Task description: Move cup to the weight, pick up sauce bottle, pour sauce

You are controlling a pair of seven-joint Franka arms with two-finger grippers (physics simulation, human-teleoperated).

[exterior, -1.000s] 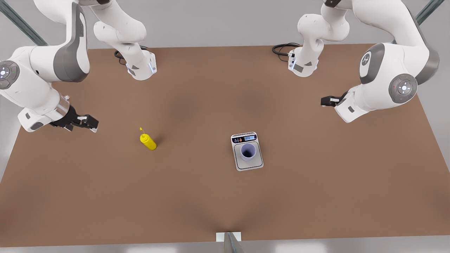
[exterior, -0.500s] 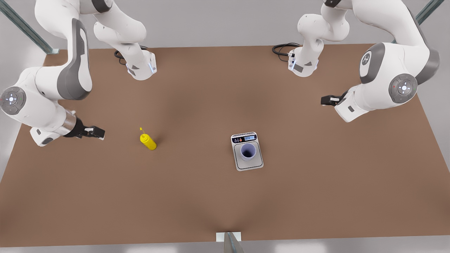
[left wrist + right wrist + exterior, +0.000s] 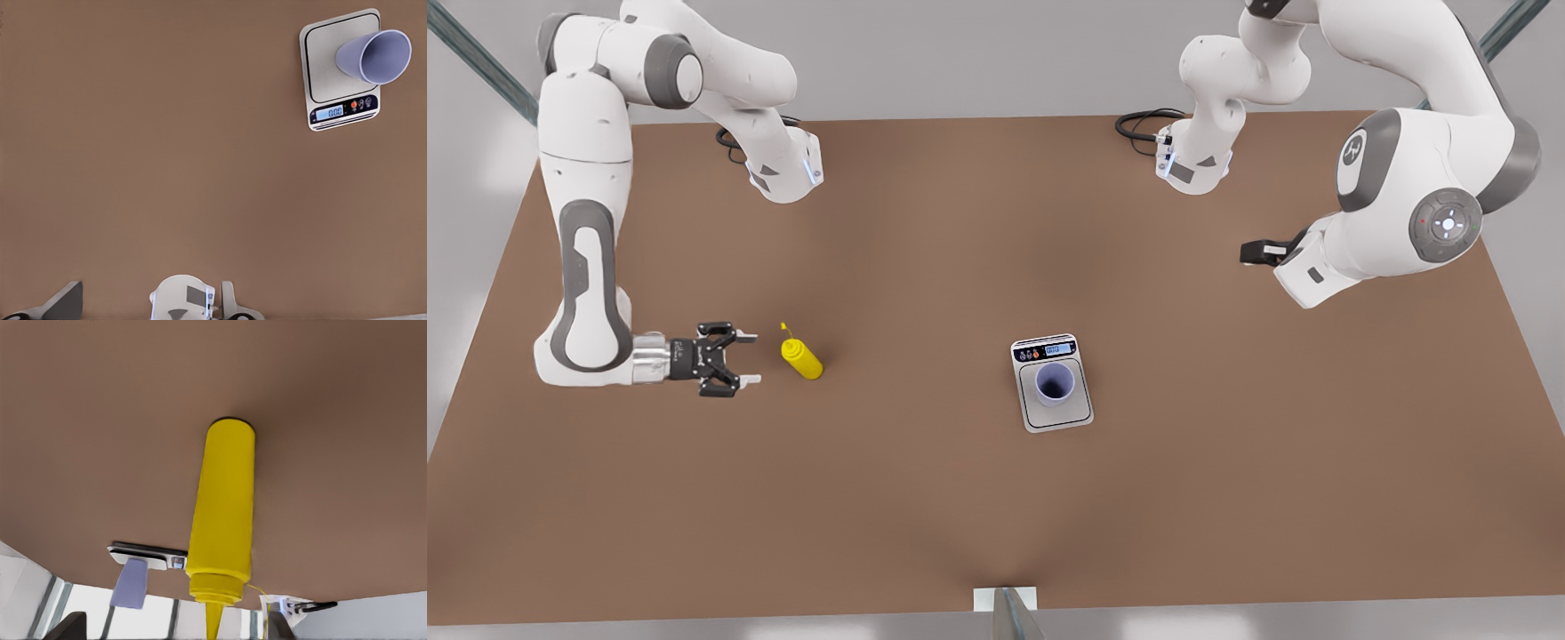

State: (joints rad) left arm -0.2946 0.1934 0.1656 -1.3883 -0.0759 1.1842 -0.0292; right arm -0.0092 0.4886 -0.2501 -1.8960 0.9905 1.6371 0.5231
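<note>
The sauce bottle (image 3: 801,357) stands upright on the brown table (image 3: 925,498), nozzle up, well apart from the weight (image 3: 1052,383) and on the front view's left of it; the right wrist view shows the same yellow body (image 3: 223,507) close up, with the weight (image 3: 148,555) and cup (image 3: 129,583) far behind it. Right gripper (image 3: 747,358): low over the table, lying level, just beside the sauce bottle on the side away from the weight, fingers (image 3: 745,338) spread wide and pointing at the bottle, not touching it. The cup (image 3: 1055,382) sits upright on the weight's platform, mouth open upward, near the dark button panel; the left wrist view looks down on the cup (image 3: 373,57) standing on the weight (image 3: 323,70), display lit. Left gripper (image 3: 1254,254): raised, well apart from the weight, on the front view's right and toward the far table edge, arm waiting; cannot tell whether its fingers are apart or closed.
</note>
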